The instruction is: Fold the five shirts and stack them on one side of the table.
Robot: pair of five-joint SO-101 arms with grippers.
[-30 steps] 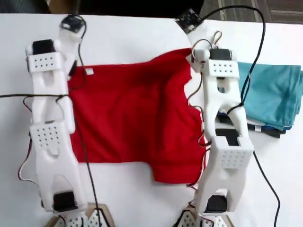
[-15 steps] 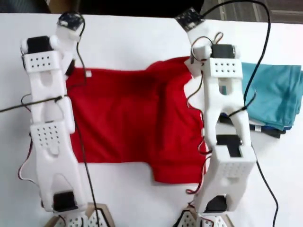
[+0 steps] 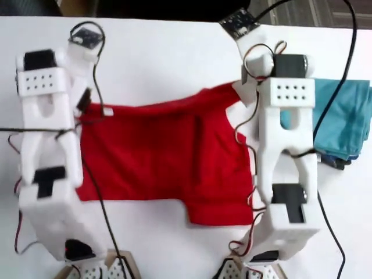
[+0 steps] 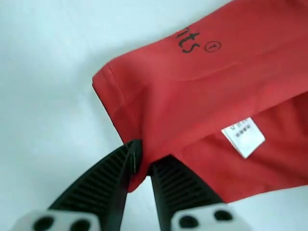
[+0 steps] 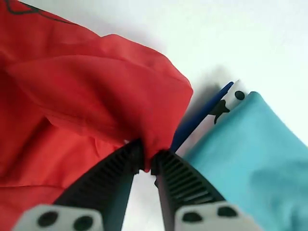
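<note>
Beside the teal stack (image 3: 346, 119), left tool (image 4: 144, 156) and right tool (image 5: 147, 153) each clench the red shirt (image 3: 163, 151), apparently raised.

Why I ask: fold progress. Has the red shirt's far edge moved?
Yes. On the red shirt, that edge drew toward the arm bases, relative to the teal shirt.

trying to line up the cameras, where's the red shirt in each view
High view: the red shirt lies spread across the middle of the white table.
Left wrist view: one edge of it is pinched in the left gripper, with the white tag nearby.
Right wrist view: another edge is pinched in the right gripper, beside the teal shirt.
Shared landmark: the white table.
</note>
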